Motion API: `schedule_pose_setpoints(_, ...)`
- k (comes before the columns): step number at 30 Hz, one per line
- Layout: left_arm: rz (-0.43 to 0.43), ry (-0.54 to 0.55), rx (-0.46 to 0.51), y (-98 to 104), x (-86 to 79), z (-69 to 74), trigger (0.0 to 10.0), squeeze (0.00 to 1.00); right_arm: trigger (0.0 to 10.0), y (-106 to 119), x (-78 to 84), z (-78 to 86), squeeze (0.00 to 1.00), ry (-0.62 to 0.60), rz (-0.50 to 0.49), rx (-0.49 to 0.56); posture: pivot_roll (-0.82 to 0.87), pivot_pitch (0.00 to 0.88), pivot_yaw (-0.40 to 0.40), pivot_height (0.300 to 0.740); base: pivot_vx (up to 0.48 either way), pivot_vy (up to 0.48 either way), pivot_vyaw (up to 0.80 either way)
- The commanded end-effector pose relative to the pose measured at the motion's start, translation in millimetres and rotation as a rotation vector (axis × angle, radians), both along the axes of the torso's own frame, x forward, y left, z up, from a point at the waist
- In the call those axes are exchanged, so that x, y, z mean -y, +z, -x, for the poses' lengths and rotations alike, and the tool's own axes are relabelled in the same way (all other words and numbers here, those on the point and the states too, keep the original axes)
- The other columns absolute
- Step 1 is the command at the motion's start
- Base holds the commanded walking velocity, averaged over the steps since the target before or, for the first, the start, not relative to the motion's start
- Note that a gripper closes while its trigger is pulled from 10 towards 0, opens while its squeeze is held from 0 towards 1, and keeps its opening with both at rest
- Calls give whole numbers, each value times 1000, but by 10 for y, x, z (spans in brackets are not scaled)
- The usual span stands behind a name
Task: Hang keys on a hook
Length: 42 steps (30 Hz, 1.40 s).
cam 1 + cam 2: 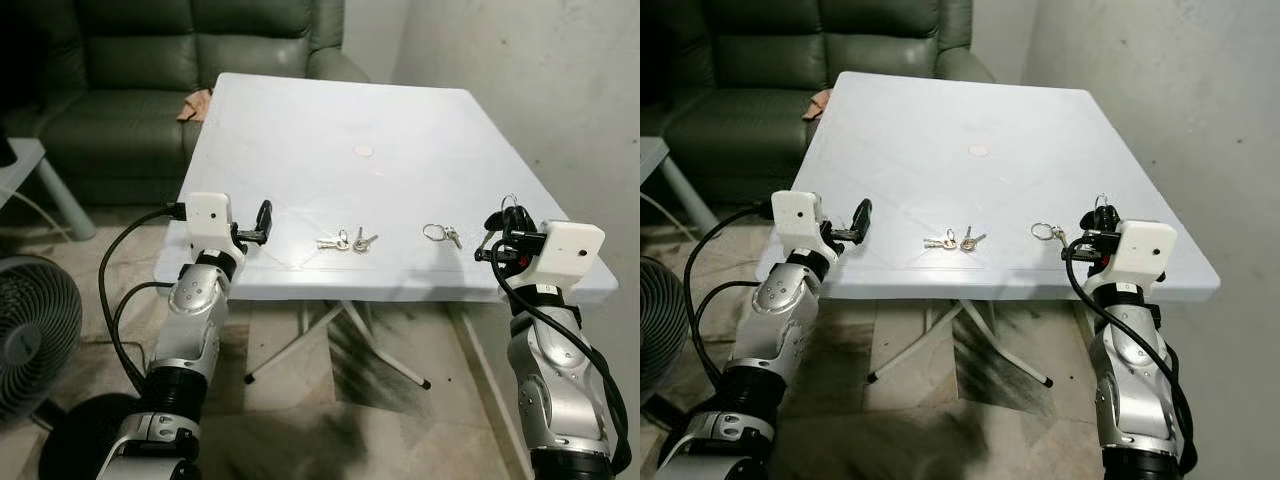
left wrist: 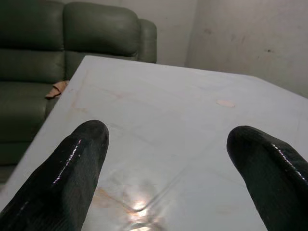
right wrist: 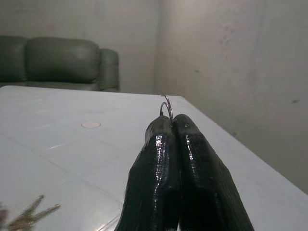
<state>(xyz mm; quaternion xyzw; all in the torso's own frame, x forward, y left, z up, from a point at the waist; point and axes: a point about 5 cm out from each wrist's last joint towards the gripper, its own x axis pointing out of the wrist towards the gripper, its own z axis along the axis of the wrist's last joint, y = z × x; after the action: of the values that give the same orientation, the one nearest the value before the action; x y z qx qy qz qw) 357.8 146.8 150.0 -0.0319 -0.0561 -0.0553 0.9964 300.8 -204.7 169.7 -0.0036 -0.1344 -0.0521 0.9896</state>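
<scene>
Shiny metal keys (image 1: 346, 241) lie on a smooth, glossy white table (image 1: 330, 120).

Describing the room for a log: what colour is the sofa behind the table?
Dark green; the sofa shows best in the left eye view.

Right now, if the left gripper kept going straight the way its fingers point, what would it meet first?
Probably nothing at once. The open left gripper points across bare white table, well left of the keys. Past the far edge stands the green sofa, though depth is hard to judge.
</scene>
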Motion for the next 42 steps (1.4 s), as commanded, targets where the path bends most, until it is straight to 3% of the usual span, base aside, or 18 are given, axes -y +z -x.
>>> schedule_pose_setpoints(1, 7, 3, 4, 30, 24, -22, 10000, 0, 10000, -18, 40, 2, 0, -15, 1, -12, 55, 14, -40, 740, 0, 0, -769)
schedule_pose_setpoints(20, -11, 18, 0, 31, -4, -33, 10000, 0, 10000, -26, 40, 3, 0, -15, 10, -22, 58, 25, -48, 740, 0, 0, -769)
schedule_pose_setpoints(42, -45, -42, 23, 17, 66, 59, 10000, 0, 10000, -22, 47, 16, 0, -7, 22, -40, 62, 77, -59, 740, 0, 0, -767)
